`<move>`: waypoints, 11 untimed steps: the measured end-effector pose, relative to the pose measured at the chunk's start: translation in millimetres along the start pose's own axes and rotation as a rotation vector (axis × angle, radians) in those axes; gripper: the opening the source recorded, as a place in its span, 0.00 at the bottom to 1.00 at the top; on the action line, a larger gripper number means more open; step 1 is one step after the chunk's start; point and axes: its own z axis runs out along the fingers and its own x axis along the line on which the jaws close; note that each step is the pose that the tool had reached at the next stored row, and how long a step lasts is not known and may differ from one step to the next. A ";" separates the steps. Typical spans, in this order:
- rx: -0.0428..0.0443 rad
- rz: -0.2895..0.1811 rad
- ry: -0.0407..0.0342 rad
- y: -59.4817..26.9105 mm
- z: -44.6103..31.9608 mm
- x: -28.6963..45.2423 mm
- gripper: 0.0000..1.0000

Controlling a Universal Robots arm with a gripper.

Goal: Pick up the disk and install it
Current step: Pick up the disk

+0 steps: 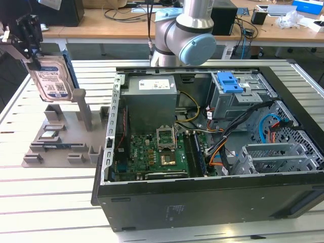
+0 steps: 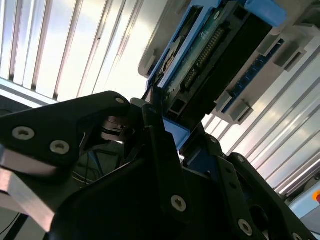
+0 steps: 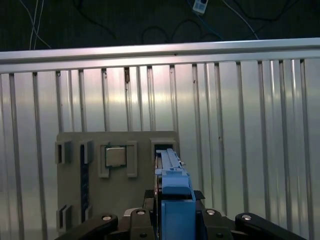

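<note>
The arm's black pincer (image 1: 33,54) is clamping onto the top edge of the flat rectangular silver-and-black disk (image 1: 50,80) with the white and blue label and blue plastic side rails, holding it upright at the exterior view's left. The disk is hanging over the grey plastic fixture plate (image 1: 55,149), just beside one of its upright posts. Can't tell whether its bottom edge is touching the plate. In the second wrist view the pincer (image 2: 172,132) is squeezing the disk (image 2: 215,55) from both sides, with the connector end showing. In the first wrist view the disk (image 3: 172,172) is showing edge-on, blue rail facing the camera, near a small square silver chip (image 3: 116,156) in the plate (image 3: 75,140). The open black computer case (image 1: 202,202) is lying on the slatted metal bench (image 1: 50,207), well apart from the disk.
</note>
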 end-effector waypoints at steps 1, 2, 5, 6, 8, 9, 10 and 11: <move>0.0000 0.000 0.0000 0.0 -2.5 -0.1 0.37; 0.0000 0.000 0.0000 0.1 -6.5 -0.1 0.37; -0.0001 0.000 0.0000 0.3 -21.4 -0.5 0.37; 0.0000 0.000 0.0000 0.3 -26.5 -0.6 0.37; 0.0000 0.000 0.0000 0.4 -31.4 -0.7 0.37; -0.0001 0.000 0.0000 0.5 -35.7 -0.8 0.37; 0.0000 0.000 0.0000 0.5 -39.7 -0.9 0.37; 0.0000 0.000 0.0000 0.5 -42.0 -1.0 0.37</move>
